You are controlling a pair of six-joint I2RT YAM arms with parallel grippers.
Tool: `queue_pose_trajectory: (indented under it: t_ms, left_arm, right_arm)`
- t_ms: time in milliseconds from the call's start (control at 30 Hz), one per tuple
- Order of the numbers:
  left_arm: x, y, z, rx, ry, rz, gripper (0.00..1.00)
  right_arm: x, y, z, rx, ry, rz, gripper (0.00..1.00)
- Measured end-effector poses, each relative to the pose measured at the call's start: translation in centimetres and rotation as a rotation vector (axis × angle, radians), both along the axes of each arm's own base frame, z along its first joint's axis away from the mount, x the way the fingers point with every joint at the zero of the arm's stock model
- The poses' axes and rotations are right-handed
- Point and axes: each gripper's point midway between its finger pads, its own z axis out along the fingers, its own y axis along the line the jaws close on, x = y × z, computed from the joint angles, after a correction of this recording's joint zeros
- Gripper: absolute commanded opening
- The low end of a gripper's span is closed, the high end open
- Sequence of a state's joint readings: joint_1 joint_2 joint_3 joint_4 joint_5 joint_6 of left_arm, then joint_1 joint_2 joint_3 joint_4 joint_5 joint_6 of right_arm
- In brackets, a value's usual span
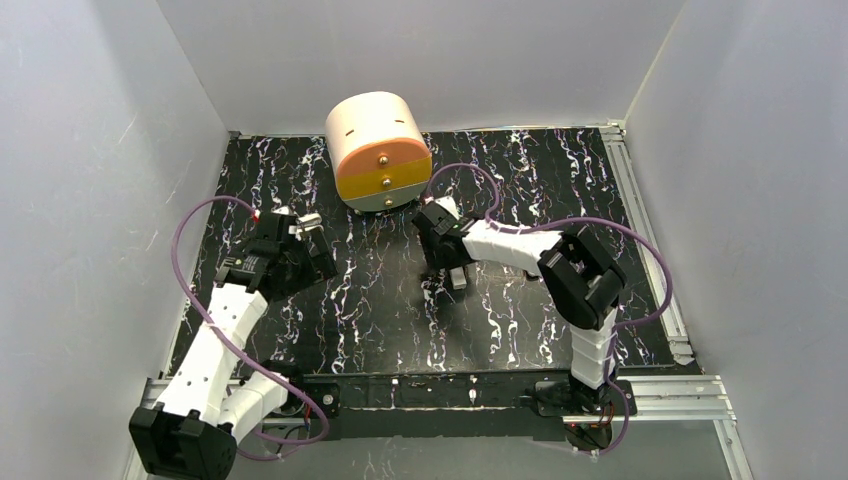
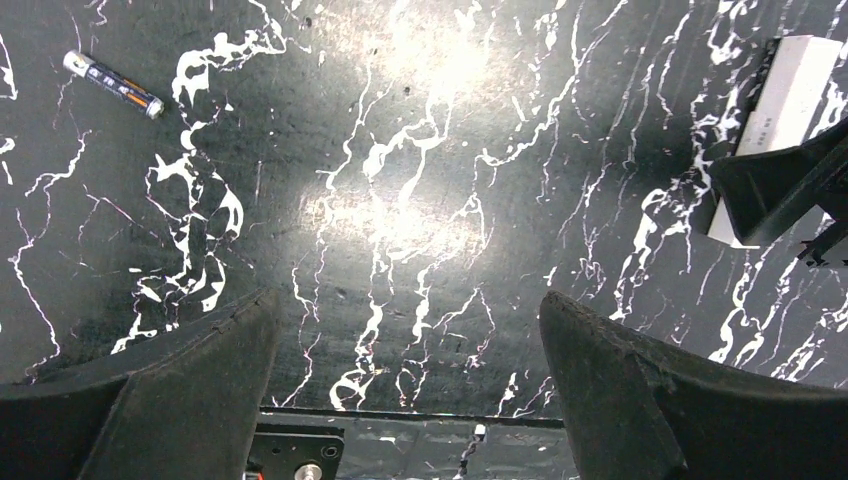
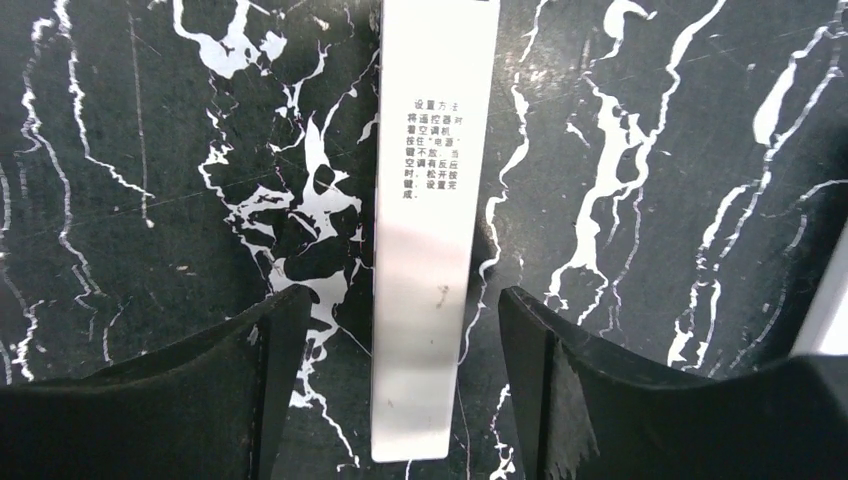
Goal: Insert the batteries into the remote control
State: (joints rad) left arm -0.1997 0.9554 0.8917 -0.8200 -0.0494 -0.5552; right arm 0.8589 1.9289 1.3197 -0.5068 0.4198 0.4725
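Observation:
One battery (image 2: 112,84), a slim dark cylinder with a silver end, lies on the black marbled table at the upper left of the left wrist view. My left gripper (image 2: 410,305) (image 1: 290,250) hangs open over bare table with nothing between its fingers. My right gripper (image 3: 402,300) (image 1: 447,275) is open astride a long narrow white bar (image 3: 430,200) printed with small text; there is a gap on both sides and neither finger touches it. The same bar (image 2: 790,90) shows partly behind the right fingers in the left wrist view. The remote control is only partly visible.
A cream, orange and yellow drum (image 1: 378,152) stands at the back of the table. Grey walls close in three sides, with metal rails (image 1: 650,240) along the right and near edges. A white edge (image 3: 828,300) of the remote control shows at the right border of the right wrist view.

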Motion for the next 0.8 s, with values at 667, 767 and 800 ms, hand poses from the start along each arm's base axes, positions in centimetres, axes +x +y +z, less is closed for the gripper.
queue_pose_trajectory:
  t_ms: [667,767,800]
  left_arm:
    - [-4.8,3.1,14.3,-0.008,-0.620,0.044,0.98]
    - [-6.6,4.4,15.8,0.019,-0.711,0.074,0.99]
    - [-7.0,4.7,16.1,0.026,-0.730,0.081,0.98]
  right_arm:
    - [-5.6,-17.7,27.4,0.323,-0.742,-0.337,0.96]
    - [-6.9,-20.6,30.2,0.309,-0.815,-0.366,0.99]
    - [-7.2,-21.3,31.4,0.311,-0.837,-0.375,0.99]
